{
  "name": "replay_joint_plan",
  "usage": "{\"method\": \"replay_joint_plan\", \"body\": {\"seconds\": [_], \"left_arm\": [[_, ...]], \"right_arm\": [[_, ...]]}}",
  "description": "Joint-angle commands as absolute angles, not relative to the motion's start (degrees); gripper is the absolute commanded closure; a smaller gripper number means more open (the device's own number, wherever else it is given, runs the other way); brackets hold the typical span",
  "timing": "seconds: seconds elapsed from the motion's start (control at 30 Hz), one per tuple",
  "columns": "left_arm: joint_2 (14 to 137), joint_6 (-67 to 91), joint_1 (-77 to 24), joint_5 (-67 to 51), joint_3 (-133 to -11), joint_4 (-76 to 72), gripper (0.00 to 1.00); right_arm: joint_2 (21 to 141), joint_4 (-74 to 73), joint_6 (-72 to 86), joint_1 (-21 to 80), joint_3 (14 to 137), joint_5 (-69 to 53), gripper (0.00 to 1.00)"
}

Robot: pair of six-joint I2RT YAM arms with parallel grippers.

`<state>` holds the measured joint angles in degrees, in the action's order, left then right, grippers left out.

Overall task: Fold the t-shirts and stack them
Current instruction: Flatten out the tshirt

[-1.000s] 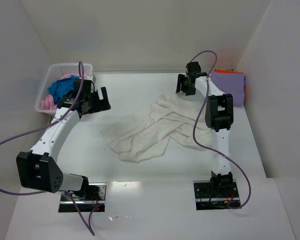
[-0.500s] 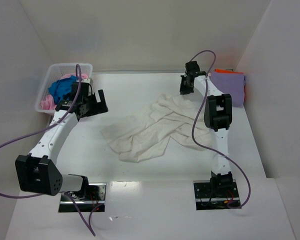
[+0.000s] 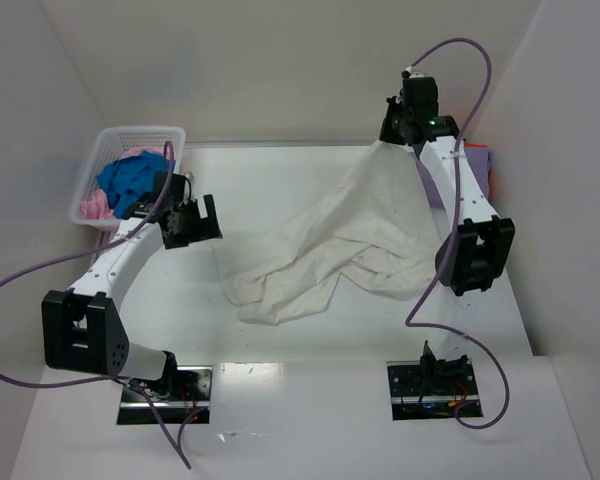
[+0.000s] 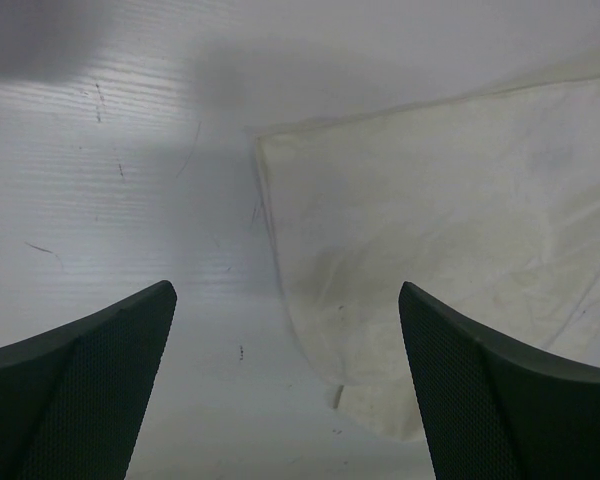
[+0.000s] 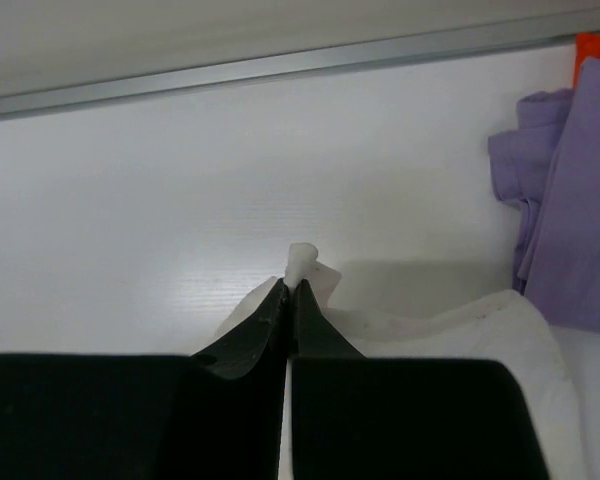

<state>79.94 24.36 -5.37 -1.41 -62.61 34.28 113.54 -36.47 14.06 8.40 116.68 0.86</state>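
Fingers (image 5: 245,345) of the right gripper (image 3: 398,135) are pressed together on a corner of the cream shirt (image 3: 350,235). They hold it up over the far right of the table (image 3: 280,170), and the rest drapes down and lies rumpled mid-table. The left gripper (image 3: 192,222) hangs over the shirt's left edge, fingers wide apart, holding nothing. A basket (image 3: 120,135) at far left holds a blue shirt (image 3: 130,178) and a pink shirt (image 3: 92,206). A purple shirt (image 5: 580,200) lies at far right, an orange shirt (image 5: 595,45) showing behind it.

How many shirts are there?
5. A cream shirt hangs from the right gripper, with its lower part on the table. A purple shirt and an orange shirt lie far right. A blue shirt and a pink shirt sit in the basket. More could hide underneath.
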Motion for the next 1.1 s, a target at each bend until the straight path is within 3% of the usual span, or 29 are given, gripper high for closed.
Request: {"method": "replay_joint_plan", "body": {"seconds": [0.0, 0.4, 1.07], "left_arm": [[81.5, 25.7, -5.1, -3.7, -62.2, 33.3, 0.0], [90.8, 26.3, -5.1, -4.7, -62.7, 30.0, 0.0], [103.2, 29.9, -6.5, 0.0, -65.6, 22.1, 0.17]], "right_arm": [[107.6, -34.1, 14.0, 9.1, 109.1, 2.4, 1.0], [103.4, -31.3, 14.5, 8.5, 99.8, 1.2, 1.0], [102.9, -30.8, 14.5, 8.0, 97.6, 1.2, 1.0]]}}
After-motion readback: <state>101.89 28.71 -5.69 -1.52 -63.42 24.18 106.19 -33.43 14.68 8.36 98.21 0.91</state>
